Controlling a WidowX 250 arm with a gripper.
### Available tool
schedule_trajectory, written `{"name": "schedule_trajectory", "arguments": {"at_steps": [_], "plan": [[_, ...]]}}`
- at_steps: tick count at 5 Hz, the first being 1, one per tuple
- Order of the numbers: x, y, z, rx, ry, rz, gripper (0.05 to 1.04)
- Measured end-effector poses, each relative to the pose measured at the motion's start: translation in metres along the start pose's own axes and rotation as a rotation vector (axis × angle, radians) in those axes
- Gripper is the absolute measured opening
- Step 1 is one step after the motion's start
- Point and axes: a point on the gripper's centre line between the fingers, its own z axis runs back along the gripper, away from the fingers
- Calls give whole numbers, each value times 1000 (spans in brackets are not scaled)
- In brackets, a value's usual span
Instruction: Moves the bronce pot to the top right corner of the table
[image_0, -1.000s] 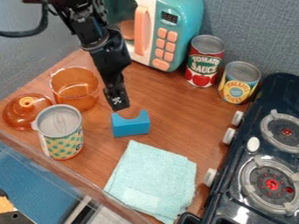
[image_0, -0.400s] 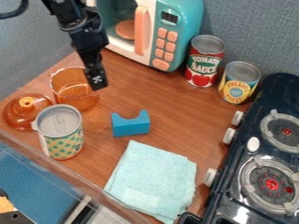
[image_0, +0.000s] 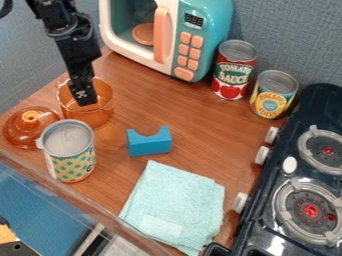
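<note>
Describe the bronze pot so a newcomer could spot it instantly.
Find the teal-and-white toy microwave at the back of the brown wooden table. Toward the left edge, below the black claw, sits the see-through amber round pot. Unlike the domed amber lid with a knob beside it, it is deep and open-topped.

Gripper (image_0: 86, 103) masking part of orange pot (image_0: 95, 117)

The top edge is cropping the arm (image_0: 59, 21) above the gripper and the toy microwave (image_0: 215, 16) to its upper right. Well right of the gripper, the stove (image_0: 319, 111) is running out of view. Below, a dotted can (image_0: 72, 162) is hiding some of the lid (image_0: 20, 131).
</note>
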Motion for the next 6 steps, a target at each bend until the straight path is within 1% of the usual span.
{"name": "schedule_trajectory", "arguments": {"at_steps": [1,3,4,5,6], "plan": [[-8,5,-11,-22,20,13,1001],[-17,-4,-44,-84,53,-12,1001],[-15,-1,-47,-69,42,-21,950],[-15,3,-47,-38,34,-16,656],[-14,5,-47,-27,29,-13,345]]}}
